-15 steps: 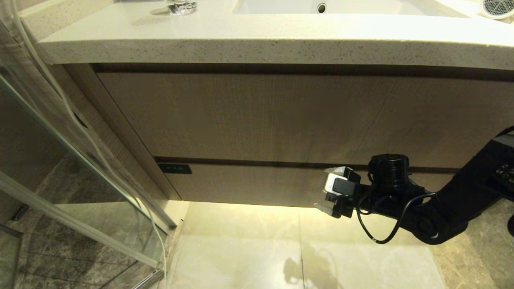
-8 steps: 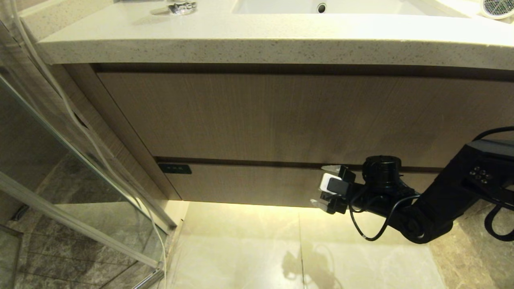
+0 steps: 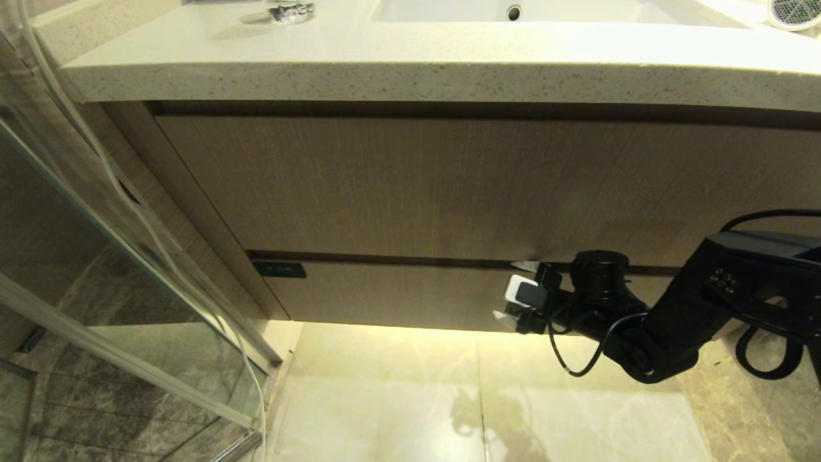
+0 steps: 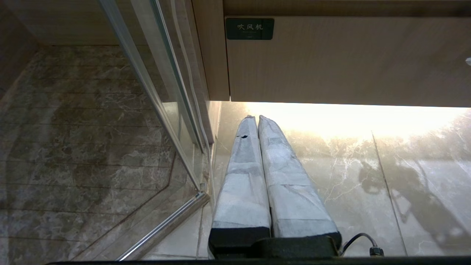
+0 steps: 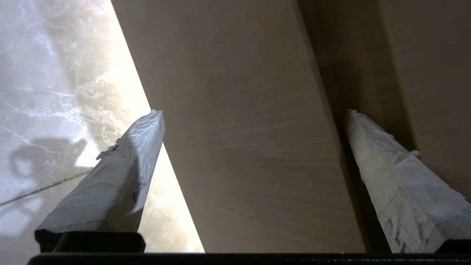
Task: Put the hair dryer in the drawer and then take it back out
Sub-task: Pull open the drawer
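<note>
Drawer (image 3: 397, 292), shut and flush at the foot of the vanity cabinet (image 3: 449, 186), waits as the right gripper (image 3: 516, 290) closes in on its front near the middle, claw released and spread wide, one fingertip at the dark seam along the drawer's top edge, the other down by its bottom edge. Against the head view of a second ago, the gripper has slid leftward along the front and nearer the panel, its arm folding in behind it; the claw's spread is unchanged. The left gripper (image 4: 257, 119) hangs parked low over the floor tiles (image 3: 385, 410), fingers pressed together and empty, facing the drawer's left end where the black tag (image 3: 279, 269) sits. The hair dryer (image 3: 795, 11) lies at the far right corner of the countertop (image 3: 410, 64), only its mesh grille showing. Likely light, rigid and smooth-shelled, it should be safest taken around the barrel or handle, with the cord trailing. The handleless drawer, stiff and wide, probably wants a hook at the top seam.
</note>
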You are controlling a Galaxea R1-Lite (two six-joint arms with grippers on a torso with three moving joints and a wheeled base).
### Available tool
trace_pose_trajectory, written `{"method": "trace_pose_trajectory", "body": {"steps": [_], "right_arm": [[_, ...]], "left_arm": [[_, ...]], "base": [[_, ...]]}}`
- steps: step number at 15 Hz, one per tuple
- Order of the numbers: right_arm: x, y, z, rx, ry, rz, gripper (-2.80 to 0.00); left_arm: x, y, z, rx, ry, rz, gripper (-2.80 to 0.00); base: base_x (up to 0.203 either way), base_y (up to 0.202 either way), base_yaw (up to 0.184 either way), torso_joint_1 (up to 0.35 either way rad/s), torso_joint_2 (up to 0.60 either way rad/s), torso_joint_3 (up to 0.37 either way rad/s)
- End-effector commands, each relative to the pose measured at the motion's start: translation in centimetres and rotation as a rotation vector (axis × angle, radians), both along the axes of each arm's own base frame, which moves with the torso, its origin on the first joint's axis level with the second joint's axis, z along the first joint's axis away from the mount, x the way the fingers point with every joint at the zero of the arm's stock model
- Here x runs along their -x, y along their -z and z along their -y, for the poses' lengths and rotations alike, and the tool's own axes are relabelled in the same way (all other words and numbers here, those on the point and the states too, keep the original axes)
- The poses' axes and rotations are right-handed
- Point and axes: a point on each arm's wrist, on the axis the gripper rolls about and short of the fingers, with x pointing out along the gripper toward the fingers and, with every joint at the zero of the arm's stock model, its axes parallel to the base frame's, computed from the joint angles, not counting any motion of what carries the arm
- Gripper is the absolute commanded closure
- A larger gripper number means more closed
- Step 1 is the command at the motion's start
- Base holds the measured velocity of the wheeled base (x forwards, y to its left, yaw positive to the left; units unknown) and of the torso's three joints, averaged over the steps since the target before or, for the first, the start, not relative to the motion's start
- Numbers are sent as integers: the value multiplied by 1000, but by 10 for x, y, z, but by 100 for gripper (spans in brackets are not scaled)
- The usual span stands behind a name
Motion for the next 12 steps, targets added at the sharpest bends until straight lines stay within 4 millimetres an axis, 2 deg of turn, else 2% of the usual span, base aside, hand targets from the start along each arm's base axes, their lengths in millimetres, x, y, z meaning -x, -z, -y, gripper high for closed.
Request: {"method": "trace_pose_trajectory", "body": {"steps": [1, 5, 8, 12], "right_arm": [[-5, 9, 0, 9, 7, -3, -280], [-5, 20, 1, 35, 21, -55, -280], [3, 31, 3, 75, 25, -192, -280], [15, 34, 6, 109, 31, -331, -280]], "left_arm": [[0, 0, 0, 0, 0, 0, 0], [0, 0, 0, 0, 0, 0, 0], [0, 0, 0, 0, 0, 0, 0], [0, 0, 0, 0, 0, 0, 0]], "base": [[0, 0, 0, 0, 0, 0], [0, 0, 0, 0, 0, 0], [0, 0, 0, 0, 0, 0], [0, 0, 0, 0, 0, 0]]}}
